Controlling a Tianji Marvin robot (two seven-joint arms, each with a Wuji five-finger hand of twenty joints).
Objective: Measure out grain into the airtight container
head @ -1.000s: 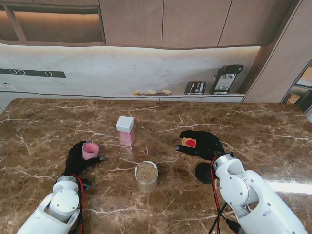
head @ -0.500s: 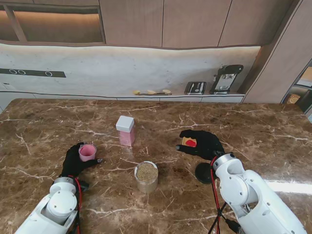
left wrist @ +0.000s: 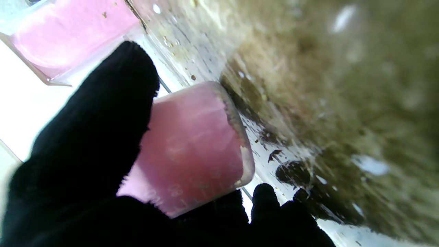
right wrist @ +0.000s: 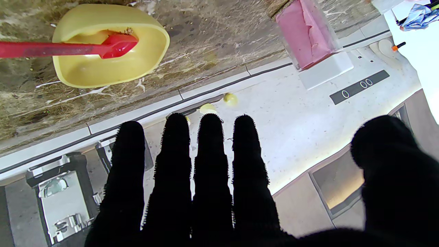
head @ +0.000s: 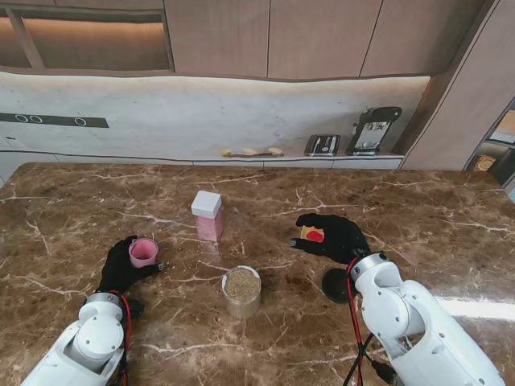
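Fingers of the left hand (head: 122,265) wrap the pink measuring cup (head: 144,252) at lower left of the stand frame; the right hand (head: 334,237) hovers spread and empty. The grain tin (head: 241,291) sits centre, the airtight container (head: 207,215) beyond. A loose grip could tip the cup.

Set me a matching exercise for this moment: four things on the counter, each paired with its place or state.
1. pink cup
2. grain jar
3. lidded container
4. yellow dish

a. holds a red spoon
b. farthest from me, white lid on
c. between the two arms, open
d. gripped in the left hand

Pairs: 1-d, 2-c, 3-b, 4-a
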